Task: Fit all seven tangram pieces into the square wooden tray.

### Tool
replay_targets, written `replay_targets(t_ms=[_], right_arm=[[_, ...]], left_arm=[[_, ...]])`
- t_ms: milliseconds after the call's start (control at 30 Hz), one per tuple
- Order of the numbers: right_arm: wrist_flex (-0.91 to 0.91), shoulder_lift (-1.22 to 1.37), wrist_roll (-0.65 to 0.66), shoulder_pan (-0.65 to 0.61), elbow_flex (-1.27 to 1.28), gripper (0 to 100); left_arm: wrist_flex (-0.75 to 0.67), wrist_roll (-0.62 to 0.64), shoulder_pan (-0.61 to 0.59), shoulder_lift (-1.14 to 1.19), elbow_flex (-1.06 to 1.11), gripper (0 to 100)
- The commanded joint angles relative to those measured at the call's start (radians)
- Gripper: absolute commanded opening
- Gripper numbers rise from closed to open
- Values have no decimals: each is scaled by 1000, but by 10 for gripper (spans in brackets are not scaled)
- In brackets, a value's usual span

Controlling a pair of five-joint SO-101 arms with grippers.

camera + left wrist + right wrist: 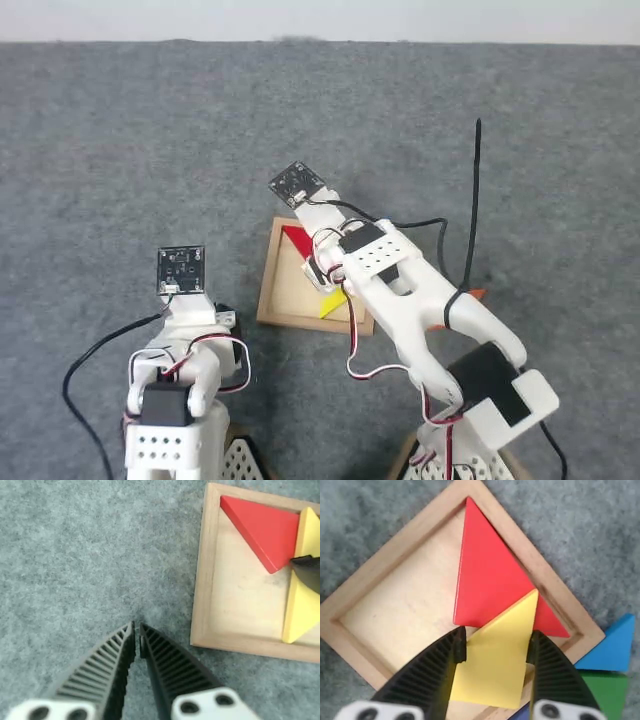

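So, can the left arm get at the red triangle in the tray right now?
Probably not cleanly: the right gripper, holding the yellow triangle, crowds the red triangle, and the left gripper sits shut outside the tray.

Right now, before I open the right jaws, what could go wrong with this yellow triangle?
1. The yellow triangle appears to overlap the red triangle at its tip; released here, it may settle tilted on red, not flat.
2. Its far corner lies close to the wooden tray rim and might catch there.
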Motion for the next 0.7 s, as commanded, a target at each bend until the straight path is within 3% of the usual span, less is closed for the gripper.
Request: replay_targets(t_ms=[0,233,667], right_arm=[[-10,-1,21,-22,-31,194],[-13,7,-41,27,-37,193],[-15,10,-40,74,-58,194]], left_arm=[[2,-11,-6,-20,-12,14],[2,-11,-6,-20,-12,14],[2,-11,-6,-20,-12,14]])
